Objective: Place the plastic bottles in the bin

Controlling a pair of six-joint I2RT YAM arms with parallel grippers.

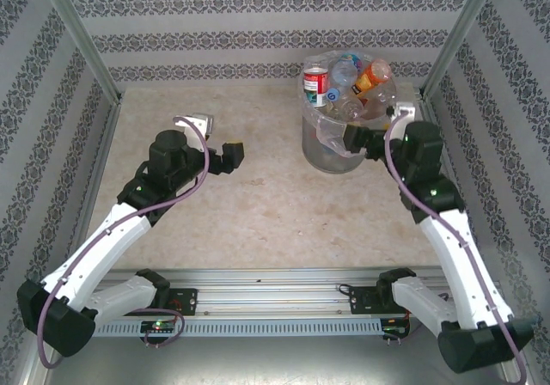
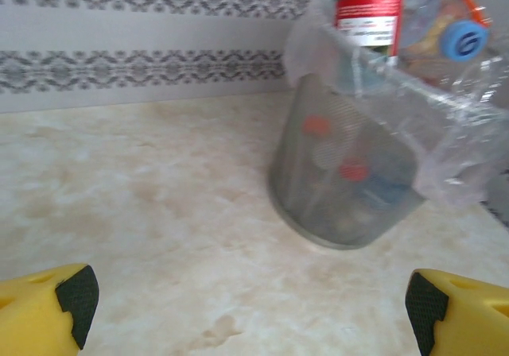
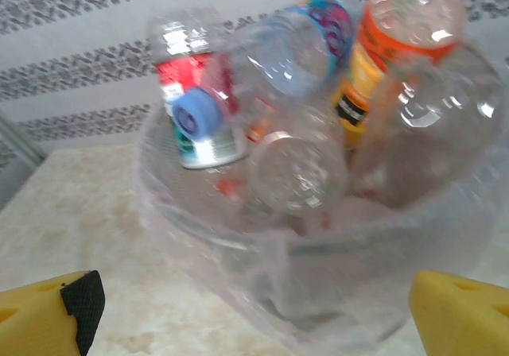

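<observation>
The grey bin (image 1: 331,151) stands at the back right of the table, lined with a clear bag. Several plastic bottles (image 1: 348,80) are heaped above its rim. In the right wrist view a red-labelled can (image 3: 195,118), a blue-labelled bottle (image 3: 310,42) and an orange one (image 3: 390,46) lie on top. My right gripper (image 1: 365,140) hangs open against the bin's near side, nothing between its fingers (image 3: 79,304). My left gripper (image 1: 230,155) is open over the table's middle, pointing at the bin (image 2: 342,189), well apart from it.
Patterned walls and slanted metal posts (image 1: 82,37) close in the table on three sides. A metal rail (image 1: 266,282) with both arm bases runs along the near edge. The bag's loose fold (image 3: 318,284) hangs down the bin's front.
</observation>
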